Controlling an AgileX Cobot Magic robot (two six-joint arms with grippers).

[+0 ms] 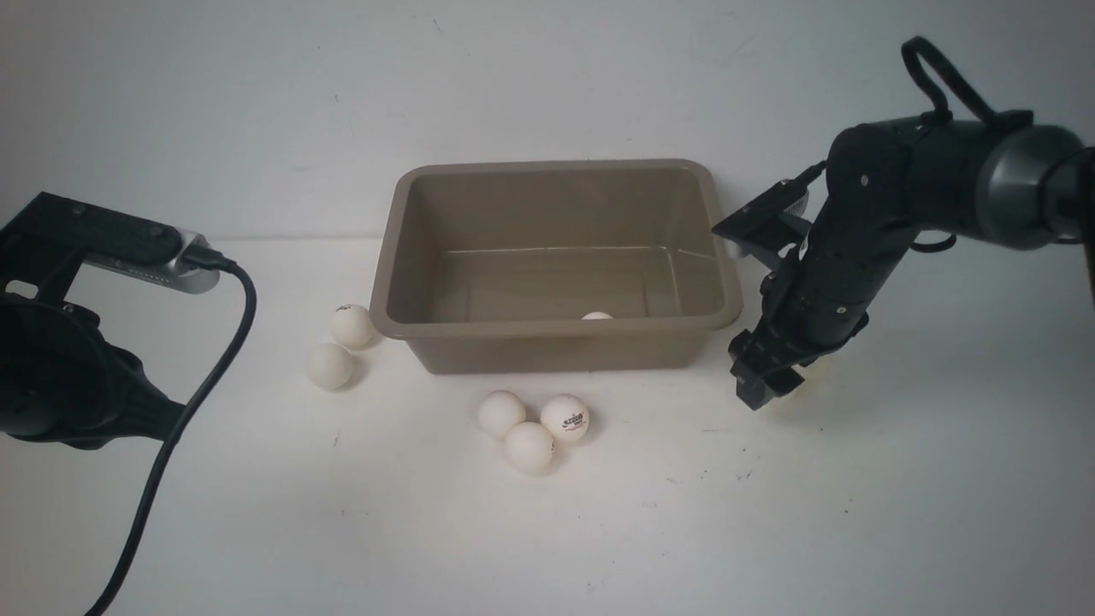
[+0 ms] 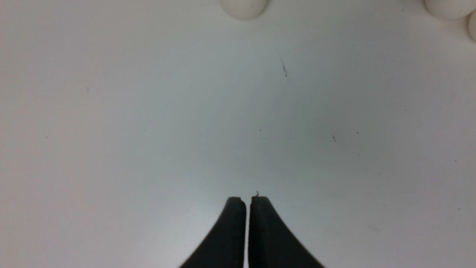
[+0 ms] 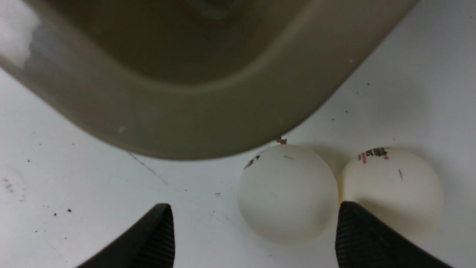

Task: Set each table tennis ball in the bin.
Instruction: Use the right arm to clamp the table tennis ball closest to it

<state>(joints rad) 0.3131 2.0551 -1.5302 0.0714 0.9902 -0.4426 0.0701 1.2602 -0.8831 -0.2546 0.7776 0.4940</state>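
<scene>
White table [image 1: 855,513] fills the scene. Bin [image 1: 556,329] sits just ahead of the right gripper [image 3: 253,207], its corner near the fingertips. Right arm [image 1: 855,257] bends steeply down beside it; left arm [image 1: 51,376] hangs higher, well off. Right gripper gapes wide, gripping nothing; left gripper [image 2: 247,201] is pressed closed, empty. One ball [image 3: 288,193] lies between the right fingers, a second ball [image 3: 394,186] touching it outside. Three balls [image 1: 529,447] cluster leftward, two balls [image 1: 352,325] farther, a last ball [image 1: 596,316] inside the bin.
</scene>
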